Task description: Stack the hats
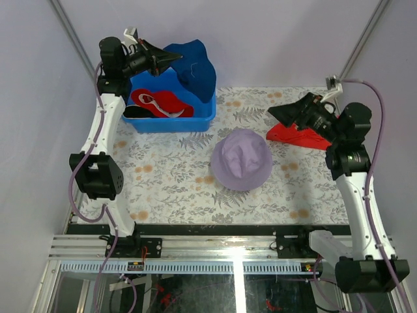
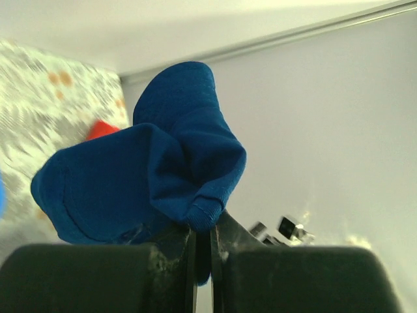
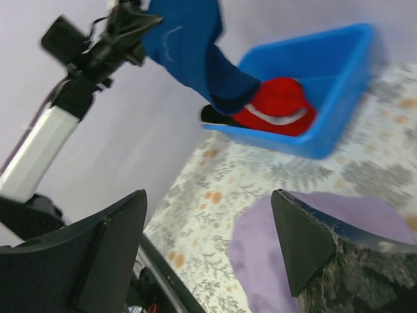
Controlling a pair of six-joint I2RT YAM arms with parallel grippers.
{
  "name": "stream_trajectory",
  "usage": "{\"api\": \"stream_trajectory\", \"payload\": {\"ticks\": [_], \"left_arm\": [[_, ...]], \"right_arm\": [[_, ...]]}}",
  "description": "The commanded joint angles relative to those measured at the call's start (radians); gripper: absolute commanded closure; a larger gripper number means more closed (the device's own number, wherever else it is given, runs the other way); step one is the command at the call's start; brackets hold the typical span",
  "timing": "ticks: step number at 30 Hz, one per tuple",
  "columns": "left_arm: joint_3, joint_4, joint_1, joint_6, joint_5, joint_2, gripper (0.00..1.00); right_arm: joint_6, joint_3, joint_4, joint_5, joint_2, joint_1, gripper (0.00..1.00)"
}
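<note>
My left gripper (image 1: 176, 57) (image 2: 203, 228) is shut on a fold of the navy blue hat (image 1: 195, 65) (image 2: 156, 176), which hangs lifted over the back of the blue bin (image 1: 171, 122). The red hat (image 1: 163, 101) (image 3: 277, 101) lies inside the bin, with a black edge (image 1: 137, 112) showing beside it. The lavender hat (image 1: 241, 160) (image 3: 293, 254) sits crown up in the middle of the table. My right gripper (image 1: 277, 112) (image 3: 208, 195) is open and holds nothing; it hovers to the right of the lavender hat and points toward the bin.
A flat red cloth (image 1: 300, 135) lies on the table under the right gripper. The blue bin (image 3: 339, 72) stands at the back left on the fern-patterned tablecloth (image 1: 169, 182). Pale walls close in the back and both sides.
</note>
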Motion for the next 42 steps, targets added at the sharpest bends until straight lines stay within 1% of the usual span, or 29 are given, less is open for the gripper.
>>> {"api": "stream_trajectory", "payload": {"ticks": [1,2,3,4,8,10,12,17,23,25,27,33,35,37,42], "left_arm": [[-0.093,0.135,0.000,-0.309,0.140,-0.113,1.00],[-0.116,0.183,0.000,-0.357,0.150,-0.133,1.00],[-0.140,0.220,-0.001,-0.413,0.154,-0.152,1.00],[-0.159,0.266,-0.002,-0.452,0.155,-0.171,1.00],[-0.182,0.281,-0.010,-0.505,0.154,-0.227,1.00],[-0.195,0.285,-0.017,-0.530,0.155,-0.246,1.00],[-0.216,0.333,-0.022,-0.583,0.152,-0.267,1.00],[-0.211,0.344,-0.023,-0.637,0.153,-0.296,1.00],[-0.212,0.321,-0.024,-0.631,0.155,-0.309,1.00],[-0.230,0.322,-0.024,-0.628,0.151,-0.316,1.00],[-0.244,0.325,-0.024,-0.625,0.146,-0.319,1.00],[-0.260,0.355,-0.024,-0.638,0.112,-0.315,1.00],[-0.257,0.363,-0.023,-0.649,0.099,-0.311,1.00],[-0.242,0.363,-0.024,-0.653,0.091,-0.304,1.00],[-0.221,0.364,-0.028,-0.659,0.081,-0.293,1.00]], "right_arm": [[0.061,0.088,0.270,-0.086,0.086,0.171,0.16],[0.043,0.103,0.274,-0.057,0.111,0.242,0.17],[0.039,0.120,0.289,-0.036,0.138,0.273,0.17],[0.039,0.135,0.307,-0.019,0.163,0.330,0.18],[0.023,0.186,0.381,0.028,0.256,0.438,0.19],[0.002,0.225,0.389,0.043,0.309,0.479,0.20],[-0.018,0.254,0.395,0.056,0.358,0.511,0.20],[-0.016,0.317,0.445,0.074,0.437,0.535,0.20],[0.000,0.403,0.473,0.101,0.500,0.580,0.22],[0.008,0.412,0.478,0.105,0.509,0.595,0.24],[0.006,0.412,0.463,0.110,0.505,0.608,0.24],[-0.126,0.344,0.267,0.209,0.396,0.618,0.20],[-0.145,0.324,0.210,0.224,0.371,0.618,0.19],[-0.139,0.287,0.201,0.236,0.349,0.619,0.19],[-0.084,0.224,0.254,0.238,0.334,0.637,0.19]]}}
